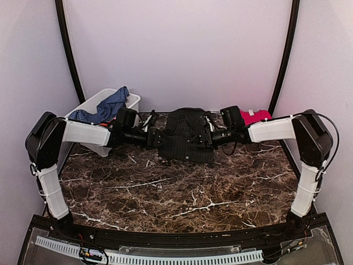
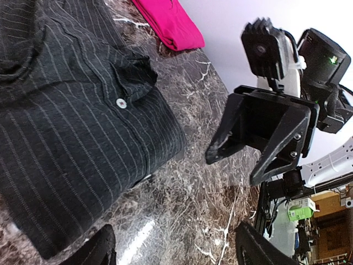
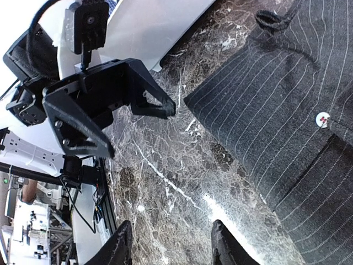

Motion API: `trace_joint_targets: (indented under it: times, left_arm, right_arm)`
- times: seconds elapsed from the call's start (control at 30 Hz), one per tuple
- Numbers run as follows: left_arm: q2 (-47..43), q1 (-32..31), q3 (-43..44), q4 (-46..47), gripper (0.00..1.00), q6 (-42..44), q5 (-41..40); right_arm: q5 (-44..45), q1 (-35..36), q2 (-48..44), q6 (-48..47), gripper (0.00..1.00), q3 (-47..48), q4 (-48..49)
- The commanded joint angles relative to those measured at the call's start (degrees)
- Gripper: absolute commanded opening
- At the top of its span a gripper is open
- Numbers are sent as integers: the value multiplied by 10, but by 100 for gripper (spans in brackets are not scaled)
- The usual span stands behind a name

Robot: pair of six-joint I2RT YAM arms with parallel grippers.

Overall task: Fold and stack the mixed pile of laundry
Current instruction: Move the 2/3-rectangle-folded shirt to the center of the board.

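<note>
We are holding our left tool (image 3: 138,131) just beside the left edge of the dark charcoal pinstriped shirt (image 1: 187,135), and its fingers are standing apart, released, with only bare marble showing between them. We are holding our right tool (image 2: 234,168) just beside the shirt's right edge, and it too is standing spread and grasping nothing. The two tools are facing each other across the garment, low over the surface (image 1: 182,193).

The shirt is lying rumpled and only partly folded at the back middle of the surface, with a white button (image 2: 121,102) showing on top. The bright red cloth (image 1: 255,116) is lying folded at the back right, behind our right arm and well apart from the shirt. The blue checked garment (image 1: 105,107) is draping over the rim of the white bin (image 1: 132,99) at the back left.
</note>
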Motion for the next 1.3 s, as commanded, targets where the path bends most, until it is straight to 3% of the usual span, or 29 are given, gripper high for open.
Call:
trace_joint_targets:
  times: [0.0,0.33,0.57,0.73,1.03,1.27]
  left_arm:
    - [54,-9,40,62,72,-26,46]
    - [215,4,191,15,68,-14,3]
    - [278,8,224,-22,67,-20,-30]
    - [220,-15,125,-34,63,-21,-61]
    - [66,-95,-150,60,58,-95,-101]
    - [-51,-109,-201,26,63,-82,-122]
  right_arm:
    - [-21,0,61,24,44,41,52]
    - [8,-50,203,9,38,144,12]
    - [39,-61,243,-26,39,184,-64]
    - [50,-50,207,-40,39,138,-98]
    - [26,33,18,26,43,-152,21]
    - [27,62,-147,75,51,-264,61]
